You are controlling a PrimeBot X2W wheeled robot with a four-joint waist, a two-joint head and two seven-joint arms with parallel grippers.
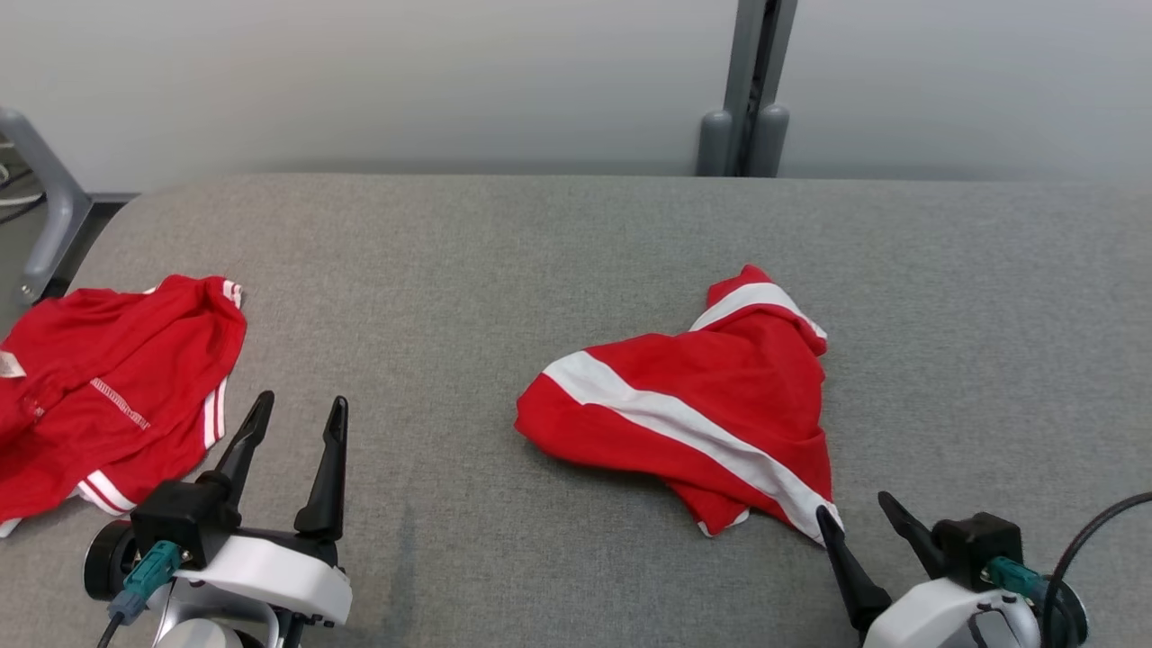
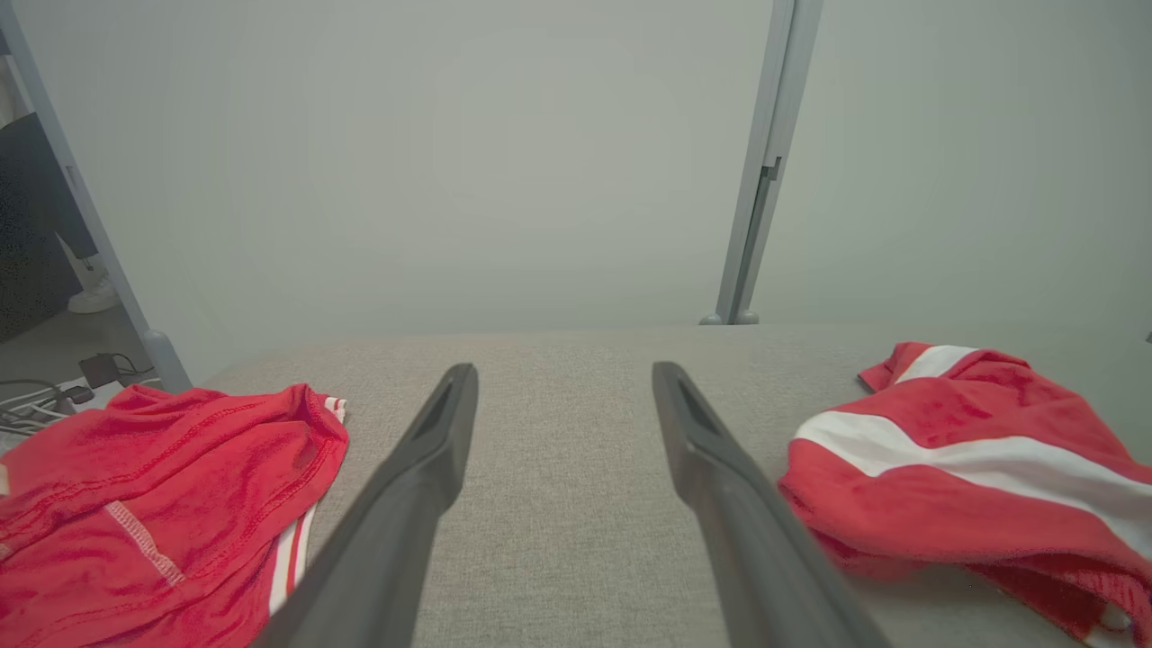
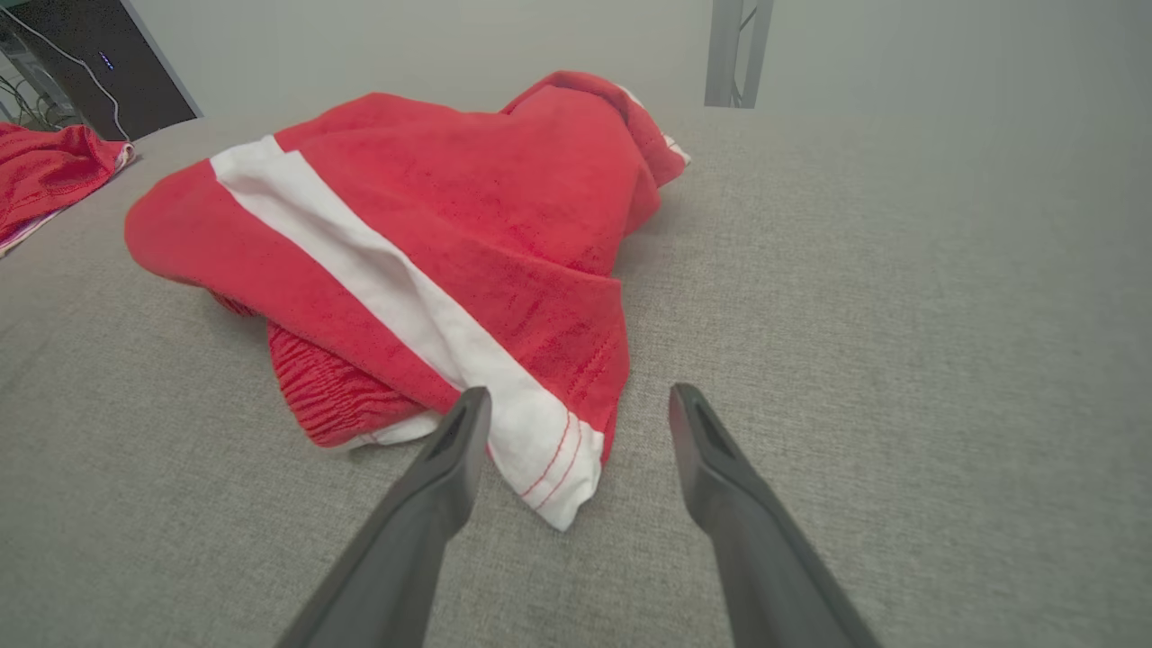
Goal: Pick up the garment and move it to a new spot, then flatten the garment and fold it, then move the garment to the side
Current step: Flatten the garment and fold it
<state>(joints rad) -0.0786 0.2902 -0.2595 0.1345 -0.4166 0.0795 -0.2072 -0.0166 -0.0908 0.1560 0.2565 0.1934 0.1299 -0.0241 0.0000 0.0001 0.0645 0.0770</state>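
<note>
Two red garments with white stripes are counted on the grey tabletop (image 1: 450, 252). The garment (image 1: 693, 405) is crumpled near the middle, and a second garment (image 1: 108, 387) is spread at the left edge. Two grippers are seen: the left gripper (image 1: 301, 400) just beside the second garment, the right gripper (image 1: 853, 504) at the garment's near corner. Both pairs of fingers are held wide apart, with nothing clamped. A gathered waistband (image 3: 333, 396) is revealed in the right wrist view, and cables (image 2: 45, 396) beyond the tabletop in the left wrist view.
</note>
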